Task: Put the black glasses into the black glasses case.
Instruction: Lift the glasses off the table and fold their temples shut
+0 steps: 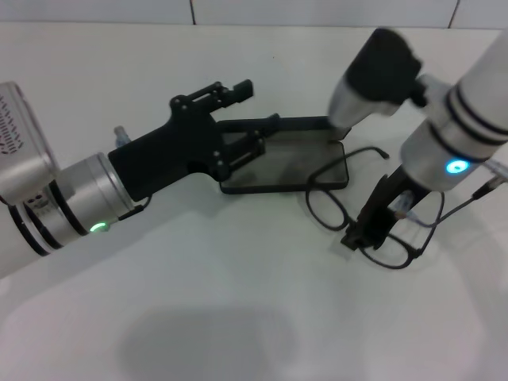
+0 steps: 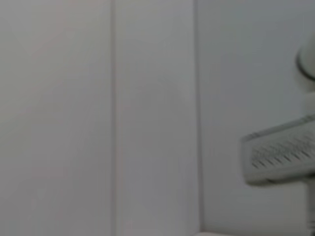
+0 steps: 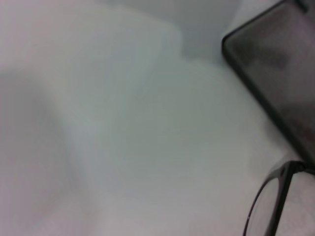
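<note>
Looking down, I see my right gripper (image 1: 367, 226) low on the white tabletop (image 1: 238, 302), fingers clenched on the black glasses (image 1: 361, 208) — these lie just beside the open black glasses case (image 1: 290, 163). Farther back, my left gripper (image 1: 242, 119) reaches over the case's left end — its fingers are partly open.

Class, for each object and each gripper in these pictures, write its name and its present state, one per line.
black glasses case: open, lid up, nothing inside.
black glasses: unfolded on the table beside the case, not in it.
left gripper: at the case's left end, over its rim.
right gripper: down at the glasses frame between the lenses.
</note>
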